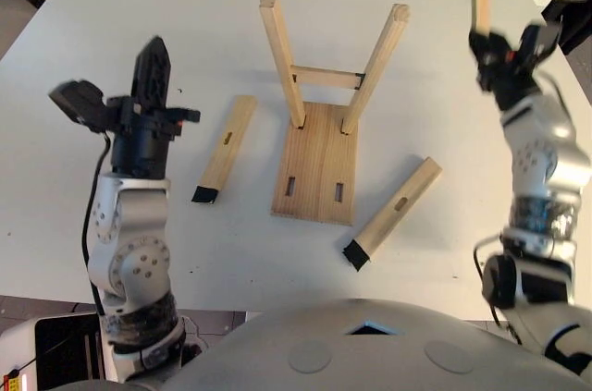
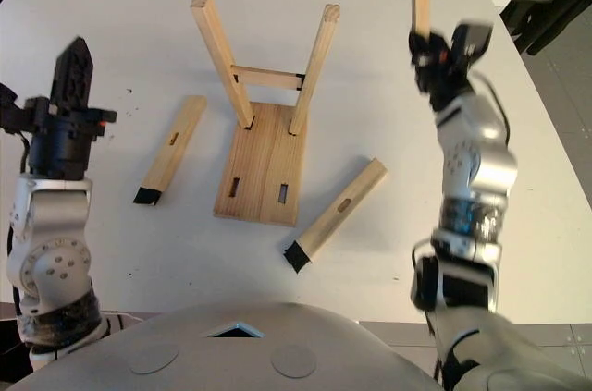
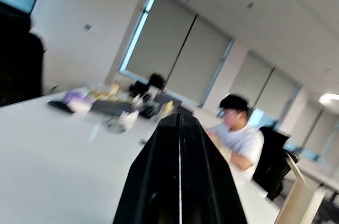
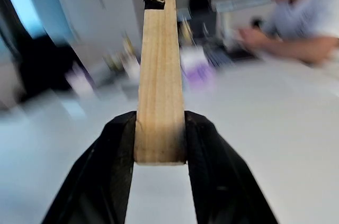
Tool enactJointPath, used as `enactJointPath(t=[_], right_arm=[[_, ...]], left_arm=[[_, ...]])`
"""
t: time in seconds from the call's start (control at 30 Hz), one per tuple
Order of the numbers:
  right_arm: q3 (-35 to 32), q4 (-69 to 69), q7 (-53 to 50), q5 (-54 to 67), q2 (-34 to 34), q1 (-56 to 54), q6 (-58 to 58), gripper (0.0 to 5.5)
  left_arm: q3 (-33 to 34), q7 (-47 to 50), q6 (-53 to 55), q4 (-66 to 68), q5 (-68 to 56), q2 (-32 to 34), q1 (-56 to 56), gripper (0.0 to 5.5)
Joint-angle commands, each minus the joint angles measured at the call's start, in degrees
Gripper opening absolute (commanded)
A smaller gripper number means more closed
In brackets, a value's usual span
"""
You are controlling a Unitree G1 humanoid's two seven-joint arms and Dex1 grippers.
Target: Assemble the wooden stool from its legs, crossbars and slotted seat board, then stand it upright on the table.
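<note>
1. Find the right gripper [image 4: 159, 128] raised over the far right side of the table [image 1: 111, 30], jaws clamped on the near end of a short crossbar [image 4: 159, 65].
2. Read that crossbar as close to level: long axis near horizontal, dark-tipped free end pointing away from the robot, gripped end nearest it.
3. Note the left gripper [image 1: 153, 54] raised over the table's left side, pressed shut on nothing, tips pointing up.
4. Locate the seat board [image 1: 319, 155] lying flat mid-table, two legs [image 1: 280, 54] standing up from its far end, joined by a second crossbar [image 1: 326, 77], and the near slots [image 1: 290, 186] not yet filled.
5. Judge the step in hand as probably fitting the held crossbar into a loose leg. Consider the right loose leg [image 1: 396, 209], lying near the board's right edge on a diagonal, black-capped end toward the robot, side slot [image 1: 400, 204] facing up. Consider also the left loose leg [image 1: 227, 149], on the board's other side, black cap likewise nearest the robot.
6. To do it well:
   - Bring a crossbar end squarely over the chosen slot before lowering.
   - Match the end's wide face to the slot's length.
   - Press straight along the crossbar's axis, without rocking.
   - Pin the leg with the left gripper against sliding.
   - Steer well apart from the two standing legs.
</note>
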Motion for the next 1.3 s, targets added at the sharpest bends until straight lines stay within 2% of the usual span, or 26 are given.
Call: enactJointPath(t=[0.03, 0.1, 0.27, 0.37, 0.57, 0.77, 0.93, 1.3], right_arm=[[-2.05, 0.81, 13.59, 21.15, 1.31, -32.01, 6.92, 1.31], [3.1, -1.05, 19.98, 19.8, 0.35, -31.09, 8.73, 1.31], [9.53, -5.15, 32.22, 22.52, -2.45, -26.78, 15.89, 1.31], [13.46, -10.92, 39.82, 23.88, -6.22, -18.94, 20.33, 1.31], [11.5, -12.43, 43.52, 25.56, -10.02, -15.83, 22.9, 1.31], [13.56, -12.9, 46.95, 24.85, -11.76, -14.29, 23.63, 1.31], [16.7, -13.31, 48.28, 22.88, -10.19, -11.78, 22.26, 1.31], [19.1, -13.81, 49.41, 21.61, -10.11, -8.81, 22.8, 1.31]], left_arm=[[-2.02, -10.84, 7.75, 6.82, -17.26, 6.81, -26.38, 0.67], [-3.19, -13.32, 9.65, 8.28, -19.1, 7.42, -29.79, 0.98], [-3.59, -20.61, 13.65, 14.83, -21.55, 9.1, -34.53, 1.72], [-4.07, -22.9, 17.02, 16.68, -22.21, 10.45, -33.52, 2.21], [-5.14, -24.97, 23.3, 13.86, -23.82, 12.85, -28.32, 3.12], [-6.49, -28.66, 27.76, 14.39, -24.17, 15.19, -29.26, 3.17], [-6.82, -28.09, 27.9, 13.64, -24.73, 13.77, -30.33, 3.17], [-7.56, -27.06, 27.64, 10.67, -24.62, 12.36, -30.06, 3.17]])
